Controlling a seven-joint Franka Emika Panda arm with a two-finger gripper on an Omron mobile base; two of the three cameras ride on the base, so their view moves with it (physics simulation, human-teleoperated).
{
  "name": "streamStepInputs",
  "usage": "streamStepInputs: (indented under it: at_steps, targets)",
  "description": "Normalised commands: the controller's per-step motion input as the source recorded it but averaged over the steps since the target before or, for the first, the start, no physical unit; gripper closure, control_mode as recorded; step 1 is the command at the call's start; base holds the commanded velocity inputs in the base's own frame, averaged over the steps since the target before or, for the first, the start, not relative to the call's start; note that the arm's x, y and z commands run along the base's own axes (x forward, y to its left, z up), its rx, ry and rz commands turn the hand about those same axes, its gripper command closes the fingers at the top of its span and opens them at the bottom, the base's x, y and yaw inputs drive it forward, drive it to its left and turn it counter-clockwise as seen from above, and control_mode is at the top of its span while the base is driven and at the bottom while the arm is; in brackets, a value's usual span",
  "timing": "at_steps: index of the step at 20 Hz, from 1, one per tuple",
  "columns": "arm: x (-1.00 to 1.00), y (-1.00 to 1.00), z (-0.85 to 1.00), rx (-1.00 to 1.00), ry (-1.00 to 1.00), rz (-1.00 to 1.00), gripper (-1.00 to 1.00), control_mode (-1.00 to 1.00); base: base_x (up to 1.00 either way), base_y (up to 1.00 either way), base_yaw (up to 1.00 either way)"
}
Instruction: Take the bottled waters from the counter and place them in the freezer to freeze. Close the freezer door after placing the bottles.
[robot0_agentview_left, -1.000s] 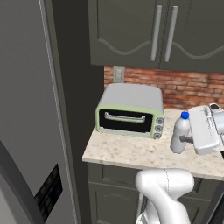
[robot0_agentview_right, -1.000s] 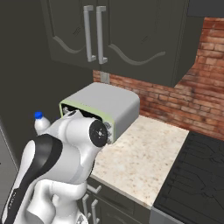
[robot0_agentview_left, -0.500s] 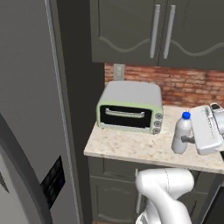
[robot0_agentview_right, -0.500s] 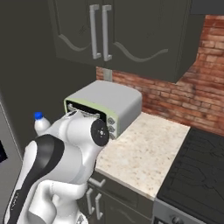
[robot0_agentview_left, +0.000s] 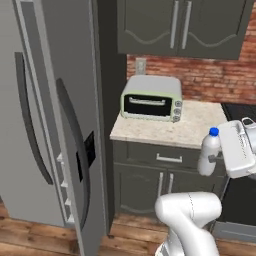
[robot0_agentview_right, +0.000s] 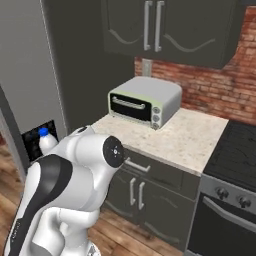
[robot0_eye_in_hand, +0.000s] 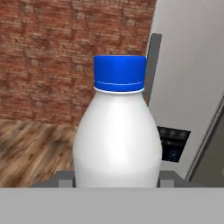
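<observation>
A white bottled water (robot0_eye_in_hand: 116, 131) with a blue cap stands upright in the gripper (robot0_agentview_left: 218, 159), closed around its lower body and held in the air off the front edge of the table (robot0_agentview_left: 165, 131). The freezer (robot0_agentview_left: 37, 115) lies to the robot's left, its door (robot0_agentview_left: 70, 125) ajar. The left base view shows door shelves; the hand view shows the black panel (robot0_eye_in_hand: 172, 143) beyond the bottle. A toaster oven (robot0_agentview_left: 151, 98) sits farther back

One bottle (robot0_agentview_left: 208, 158) showed, middle right of the left base frame. One toaster oven (robot0_agentview_left: 151, 98) sat centre. One fridge (robot0_agentview_left: 55, 120) with two handles filled the left. Two wall cabinet doors (robot0_agentview_left: 175, 25) ran along the top.
</observation>
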Motion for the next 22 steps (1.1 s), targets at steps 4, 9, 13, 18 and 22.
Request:
streamStepInputs:
  at_steps: [4, 9, 13, 18, 22]
  targets:
    - [0.0, 0.0, 0.0, 0.0, 0.0, 0.0, 1.0, 1.0, -0.85, 0.5, 0.0]
    - [0.0, 0.0, 0.0, 0.0, 0.0, 0.0, 1.0, 1.0, -0.59, 0.73, 0.0]
    - [0.0, 0.0, 0.0, 0.0, 0.0, 0.0, 1.0, 1.0, -0.16, 0.92, 0.0]
    - [0.0, 0.0, 0.0, 0.0, 0.0, 0.0, 1.0, 1.0, -0.03, 1.0, 0.0]
    - [0.0, 0.0, 0.0, 0.0, 0.0, 0.0, 1.0, 1.0, 0.0, 1.0, 0.0]
